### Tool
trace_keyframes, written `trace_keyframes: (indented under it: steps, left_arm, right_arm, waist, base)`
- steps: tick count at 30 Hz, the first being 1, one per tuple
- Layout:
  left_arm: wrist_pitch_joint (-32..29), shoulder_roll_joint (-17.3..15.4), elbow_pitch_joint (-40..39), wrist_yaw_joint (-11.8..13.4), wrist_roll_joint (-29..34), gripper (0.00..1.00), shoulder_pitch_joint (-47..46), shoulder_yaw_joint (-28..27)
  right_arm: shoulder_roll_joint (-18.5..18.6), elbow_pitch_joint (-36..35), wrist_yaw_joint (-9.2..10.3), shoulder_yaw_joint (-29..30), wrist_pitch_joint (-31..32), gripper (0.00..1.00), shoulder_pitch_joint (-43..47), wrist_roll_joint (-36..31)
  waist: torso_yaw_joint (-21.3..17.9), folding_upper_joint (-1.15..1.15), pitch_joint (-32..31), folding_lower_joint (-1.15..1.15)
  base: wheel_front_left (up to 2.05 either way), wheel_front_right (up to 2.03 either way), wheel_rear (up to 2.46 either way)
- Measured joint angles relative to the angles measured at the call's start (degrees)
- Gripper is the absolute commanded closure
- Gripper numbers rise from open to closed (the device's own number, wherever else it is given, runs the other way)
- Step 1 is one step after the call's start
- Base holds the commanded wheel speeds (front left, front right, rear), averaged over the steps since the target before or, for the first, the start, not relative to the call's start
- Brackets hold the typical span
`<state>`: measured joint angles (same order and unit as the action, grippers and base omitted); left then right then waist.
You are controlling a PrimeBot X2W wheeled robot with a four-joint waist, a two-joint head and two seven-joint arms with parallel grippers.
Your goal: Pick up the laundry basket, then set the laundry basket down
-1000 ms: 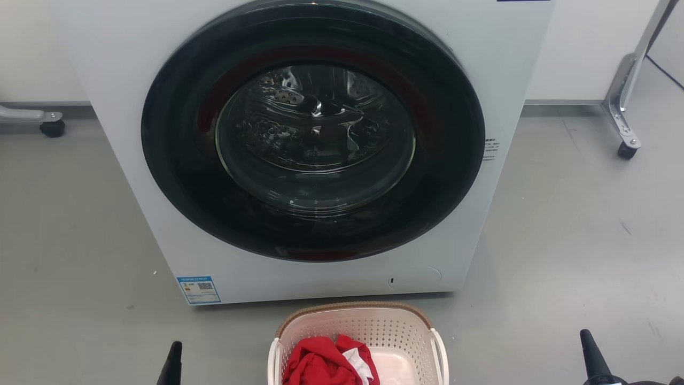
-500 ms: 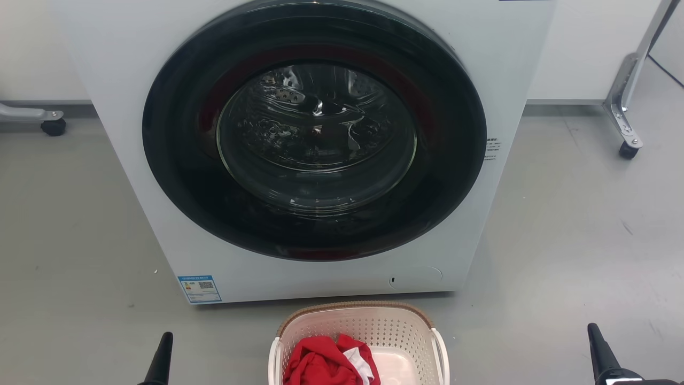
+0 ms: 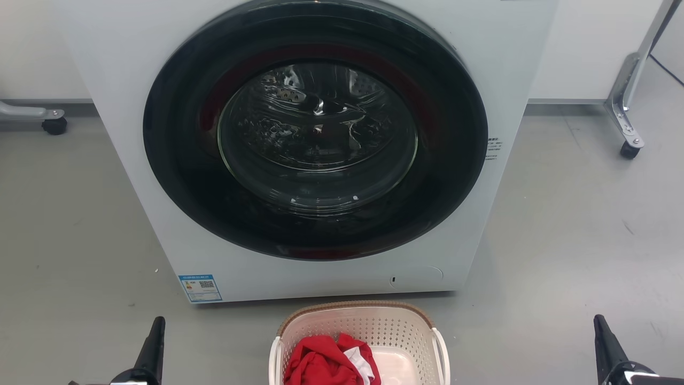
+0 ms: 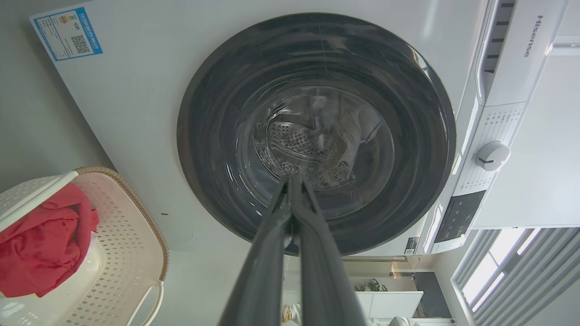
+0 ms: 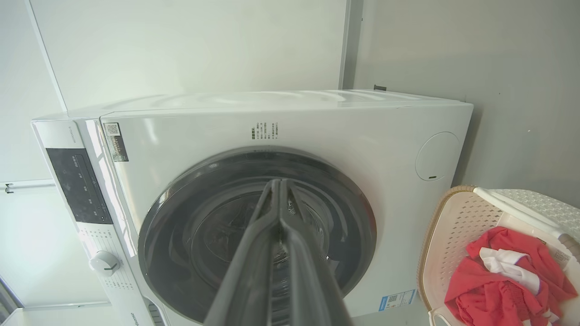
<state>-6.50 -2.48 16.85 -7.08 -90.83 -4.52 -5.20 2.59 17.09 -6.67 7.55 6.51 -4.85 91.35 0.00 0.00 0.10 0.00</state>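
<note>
Left pincer [image 3: 156, 329]: fingers pressed together, empty, well left of the basket.
Laundry basket [image 3: 363, 327]: on the floor [image 3: 534, 240] just before the washer [image 3: 315, 133], centred between your arms, red clothes [image 3: 318, 363] inside.
Right pincer [image 3: 601, 327]: fingers together, empty, well right; you'd likely open both to take the sides.

left hand [image 3: 157, 324]: further left, higher | right hand [image 3: 599, 322]: further right, higher
</note>
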Motion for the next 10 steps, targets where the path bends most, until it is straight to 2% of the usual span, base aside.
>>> trace_keyframes:
  steps: [10]
  left_arm:
    - [0.0, 0.1, 0.1, 0.0, -0.8, 1.00, -0.1, 0.0]
  right_arm:
    - [-0.1, 0.0, -0.23, 0.1, 0.0, 1.00, -0.5, 0.1]
  waist:
    - [0.0, 0.00, 0.0, 0.00]
  base:
    - [0.00, 0.00, 0.00]
